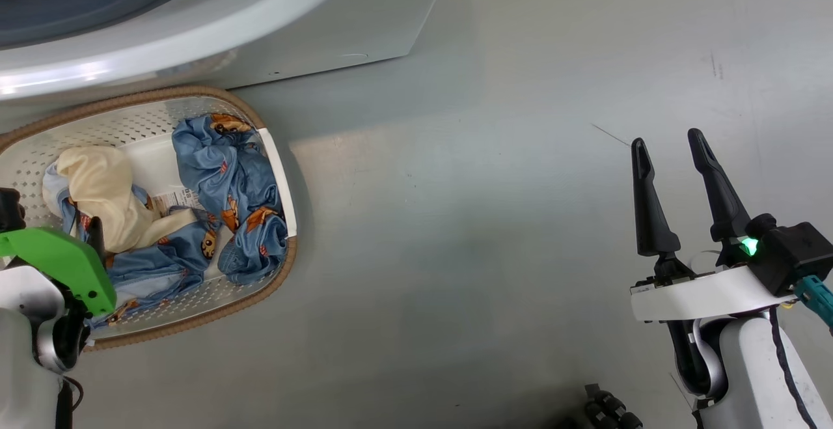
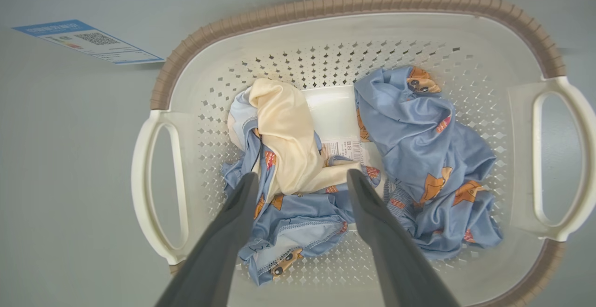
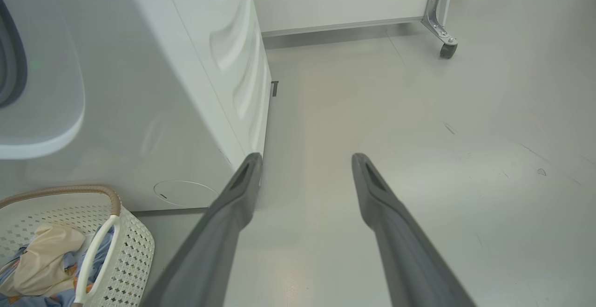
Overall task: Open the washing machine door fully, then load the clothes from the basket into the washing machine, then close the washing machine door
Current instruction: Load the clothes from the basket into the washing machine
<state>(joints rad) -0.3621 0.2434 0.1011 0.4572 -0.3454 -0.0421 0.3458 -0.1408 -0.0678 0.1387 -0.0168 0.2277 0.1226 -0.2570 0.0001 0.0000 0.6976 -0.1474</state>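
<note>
Now both the left tool [image 2: 301,176] and right tool [image 1: 667,139] gape empty, the left over light blue printed and cream clothes [image 2: 419,134] in the cream perforated plastic basket [image 2: 354,2]; a deep pinch may snag its holes

Bright, sharp, w/ fisheye edges.

Grey floor [image 1: 520,253], caster wheel [image 3: 448,51]

Left claw [image 2: 301,176] spread wide, pointing down, right claw [image 1: 668,141] spread wide, empty
</note>
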